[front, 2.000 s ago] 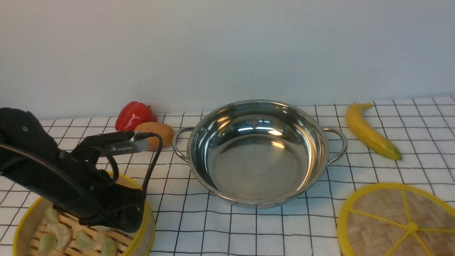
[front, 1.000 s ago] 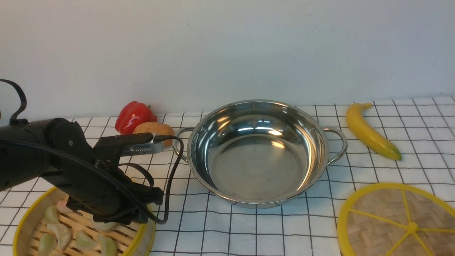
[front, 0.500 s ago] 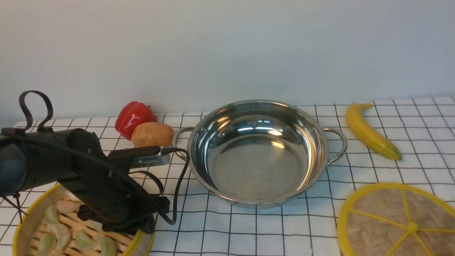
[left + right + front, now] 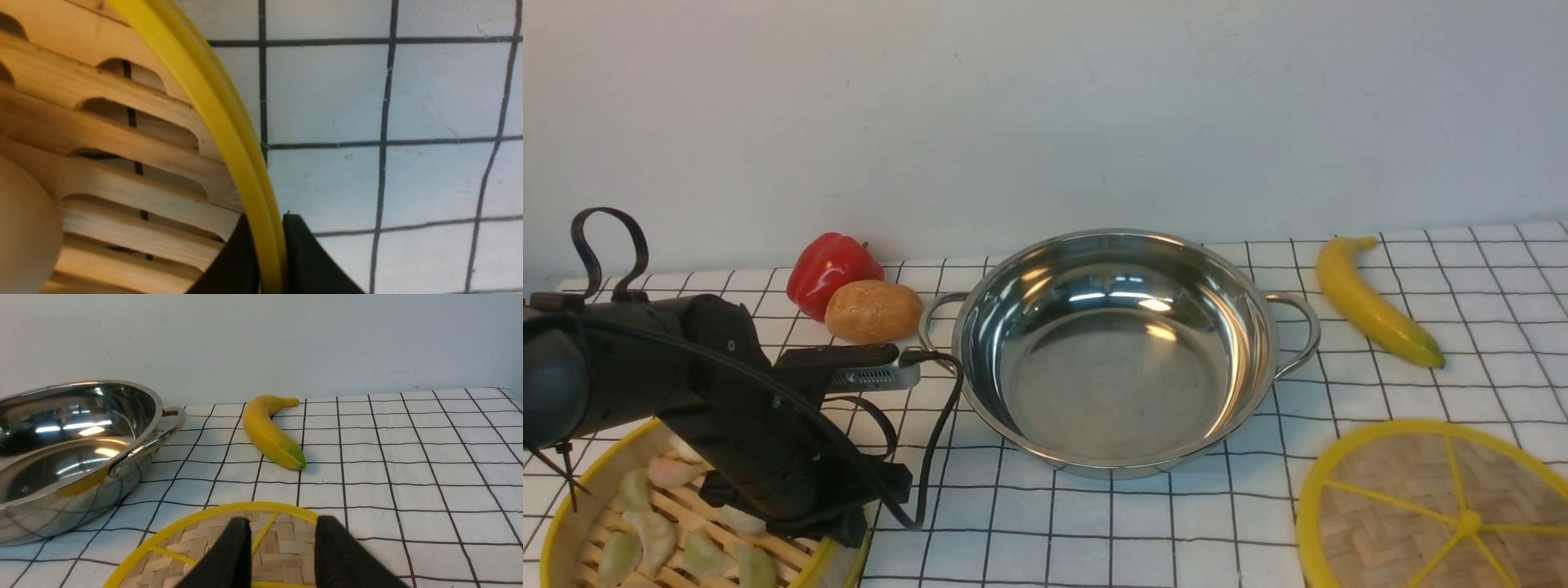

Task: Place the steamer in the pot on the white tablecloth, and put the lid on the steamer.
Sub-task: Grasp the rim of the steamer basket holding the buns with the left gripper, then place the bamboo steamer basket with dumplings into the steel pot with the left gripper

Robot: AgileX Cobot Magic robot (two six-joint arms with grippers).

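Start at the far left, on your near side. The steamer [image 4: 216, 122], a round bamboo basket with a yellow rim and a floor of wooden slats, is on the white tablecloth [image 4: 1176, 523], the cloth with thin black squares that covers the counter. It is left of the pot, near it but not in it. Small pale green toy dumplings [image 4: 654, 535] lie inside the basket. Your black left arm [image 4: 645, 384] reaches down over it. The left claw [image 4: 266, 232] is pinched tight on the yellow rim, with one finger inside the basket and one outside. Further back sit a shiny red toy pepper [image 4: 832, 263] and, just beside it, a bumpy brown potato [image 4: 872, 310]. In the middle is the pot [image 4: 1111, 392], a wide, shallow, shiny steel pan with two loop handles. To its right, toward the back, lies a yellow banana with a green tip [image 4: 1372, 302]. At the near right is the lid [image 4: 1405, 498], a flat round disc of woven bamboo with a thick yellow rim, yellow spokes and a small knob in the middle. It lies flat on the cloth, apart from the pot. The right claw [image 4: 282, 531] shows only in the right wrist view. Its two black fingers stand apart over the lid and hold nothing. They do not touch it.
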